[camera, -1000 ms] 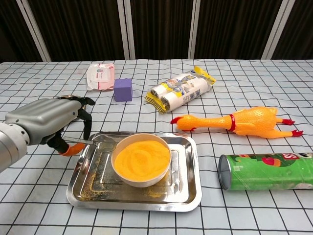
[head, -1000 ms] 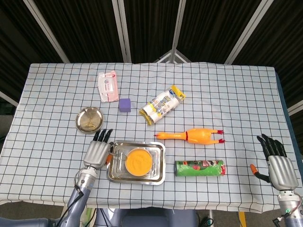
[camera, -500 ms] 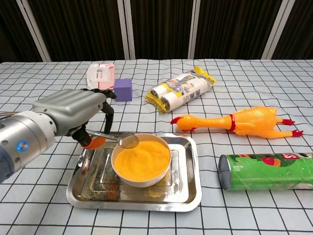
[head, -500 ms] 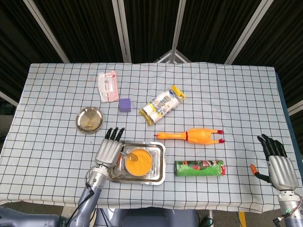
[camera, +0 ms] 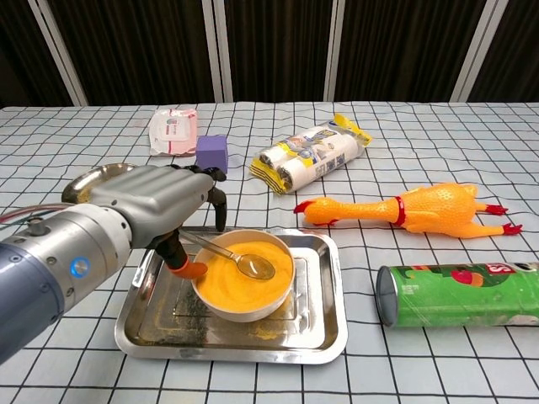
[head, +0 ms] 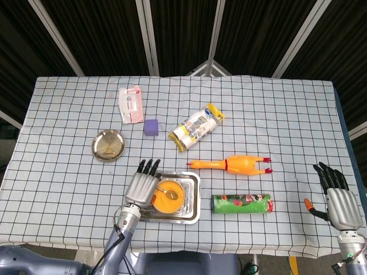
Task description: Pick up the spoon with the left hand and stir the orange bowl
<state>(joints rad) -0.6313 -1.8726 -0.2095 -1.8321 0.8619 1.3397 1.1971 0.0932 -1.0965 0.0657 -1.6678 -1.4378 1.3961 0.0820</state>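
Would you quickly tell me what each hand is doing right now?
Left hand: open beside the spoon, its tip over the orange bowl.
Right hand: open, holding nothing.

A metal spoon (camera: 240, 257) rests tilted low in the frame, left of centre, its round end lying on the orange contents of the orange bowl (camera: 244, 275), which is set upright in a steel tray (camera: 324, 324).

The head view looks steeply down from high up, taking in the whole tabletop (head: 287, 114). The chest view sits low and close, facing across it. Both share the tray (head: 192, 197) (camera: 333, 311) area.
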